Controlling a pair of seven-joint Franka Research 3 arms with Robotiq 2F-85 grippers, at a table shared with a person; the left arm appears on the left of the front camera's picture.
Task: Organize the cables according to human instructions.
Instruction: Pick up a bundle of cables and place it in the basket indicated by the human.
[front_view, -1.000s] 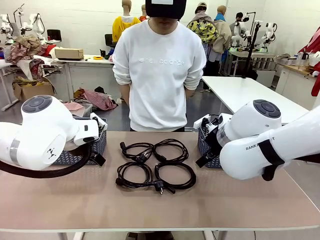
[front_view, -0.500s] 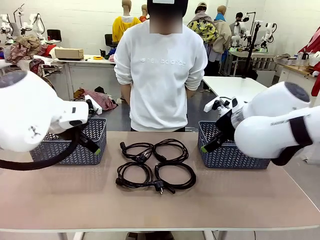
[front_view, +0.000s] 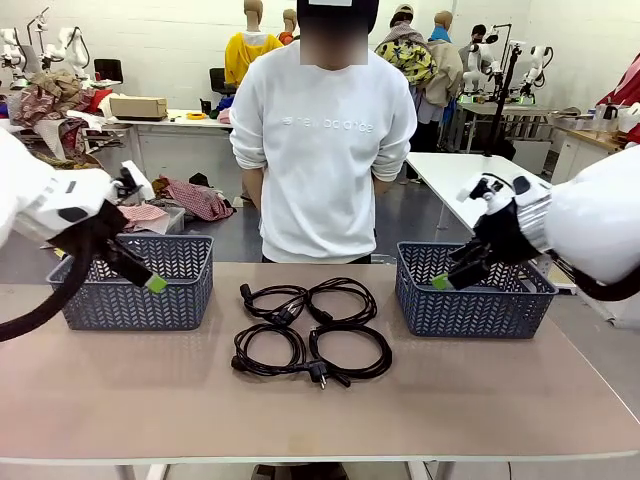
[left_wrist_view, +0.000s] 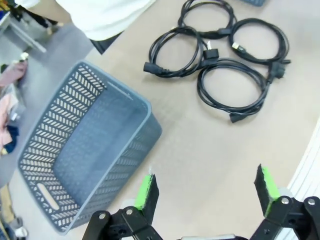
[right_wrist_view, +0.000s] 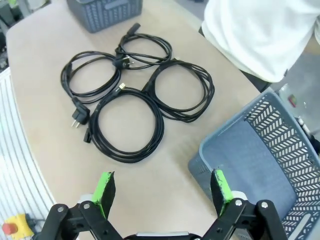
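Four black cables (front_view: 310, 326) lie in the middle of the table (front_view: 150, 410). Each one is rolled into a round bunch. Two bunches lie far and two lie near, and they touch each other like a little square. Some plugs stick out at the near side.

A grey basket (front_view: 140, 300) stands to the left of the cables. Another grey basket (front_view: 480, 312) stands to the right. Both are well apart from the cables.

The left gripper (left_wrist_view: 206, 186) hangs in the air over the near edge of the left basket. Its two green-tipped fingers are wide apart and hold nothing. The right gripper (right_wrist_view: 162, 190) hangs over the left near corner of the right basket. Its fingers are wide apart too, with nothing between them.

A person (front_view: 320, 150) in a white top stands at the far side of the table, right behind the cables.
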